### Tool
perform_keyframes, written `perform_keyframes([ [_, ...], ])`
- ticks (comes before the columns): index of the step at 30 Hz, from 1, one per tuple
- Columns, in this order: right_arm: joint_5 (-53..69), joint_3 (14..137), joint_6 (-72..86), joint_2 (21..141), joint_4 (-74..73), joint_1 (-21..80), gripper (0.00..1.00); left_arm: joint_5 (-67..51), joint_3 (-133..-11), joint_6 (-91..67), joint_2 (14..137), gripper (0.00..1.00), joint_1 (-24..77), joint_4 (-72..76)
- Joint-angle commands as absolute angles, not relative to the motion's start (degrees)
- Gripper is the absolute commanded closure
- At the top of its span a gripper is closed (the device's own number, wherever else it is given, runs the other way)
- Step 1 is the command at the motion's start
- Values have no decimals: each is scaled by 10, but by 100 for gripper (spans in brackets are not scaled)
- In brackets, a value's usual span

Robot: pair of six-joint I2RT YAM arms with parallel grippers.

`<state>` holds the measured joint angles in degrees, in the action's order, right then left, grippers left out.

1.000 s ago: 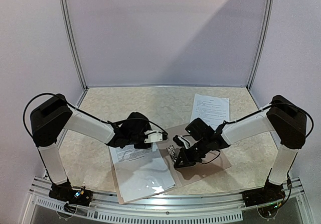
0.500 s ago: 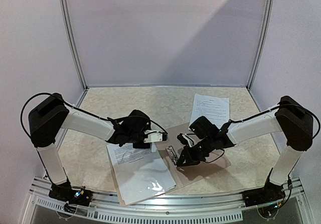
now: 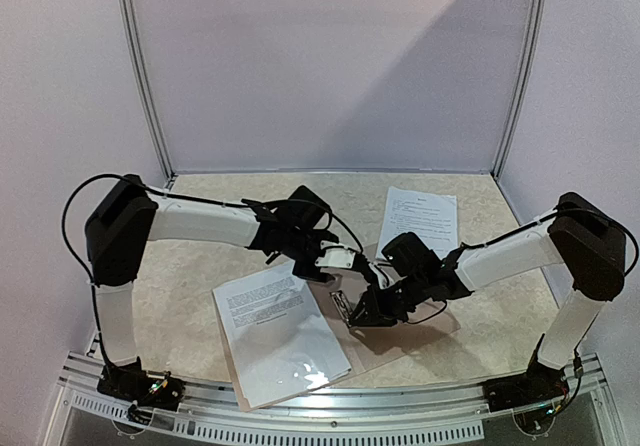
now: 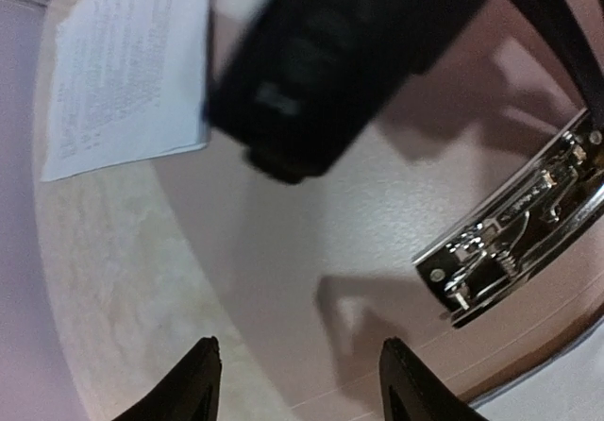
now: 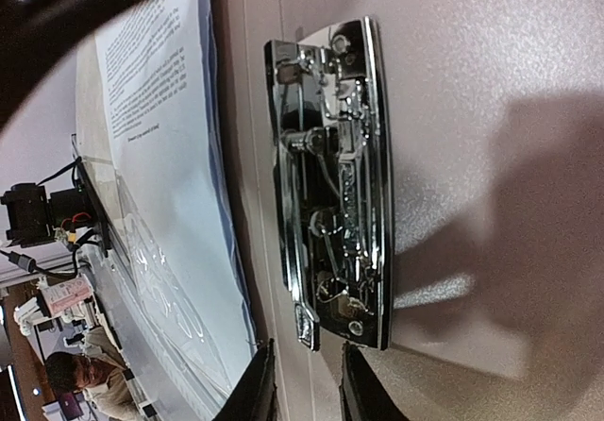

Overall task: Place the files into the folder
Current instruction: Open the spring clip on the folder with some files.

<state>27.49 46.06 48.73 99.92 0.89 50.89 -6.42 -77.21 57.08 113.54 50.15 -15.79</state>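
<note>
The tan-brown folder (image 3: 425, 334) lies open at the table's front. A chrome and black clip (image 3: 343, 304) is fixed near its spine. One printed file (image 3: 262, 311) lies on the folder's left half with glossy clear plastic over its near part. A second file (image 3: 420, 216) lies on the table behind the folder. My right gripper (image 5: 307, 383) is low at the near end of the clip (image 5: 335, 176), jaws slightly open with bare folder between them. My left gripper (image 4: 300, 383) hovers open and empty over the folder (image 4: 377, 213), beside the clip (image 4: 519, 242).
The marbled table (image 3: 200, 256) is enclosed by pale walls on three sides, with a metal rail (image 3: 330, 406) along the front edge. Both arms crowd over the folder's middle, and the right arm's dark wrist (image 4: 340, 53) sits close ahead of my left gripper.
My left arm has swung from above the left sheet, rightward and farther back, to the folder's middle. My right gripper's jaws have parted slightly at the clip.
</note>
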Motion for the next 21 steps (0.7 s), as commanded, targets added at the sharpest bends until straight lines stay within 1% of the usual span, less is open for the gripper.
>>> perform_keyframes([
  [1,280,451,518,1012,54,504,82,-107,-791,599,1190,43,488,-213],
  [2,279,450,519,1014,54,504,83,-118,-792,593,1190,43,482,-213],
  [5,284,444,521,1013,54,504,84,-147,-790,574,1188,44,469,-212],
  [10,300,439,528,1023,55,504,85,-143,-765,563,1191,44,468,-198],
  [17,303,437,527,1036,66,504,88,-139,-748,548,1197,45,468,-186],
  [21,292,436,527,1043,65,503,93,-137,-739,543,1197,45,468,-178],
])
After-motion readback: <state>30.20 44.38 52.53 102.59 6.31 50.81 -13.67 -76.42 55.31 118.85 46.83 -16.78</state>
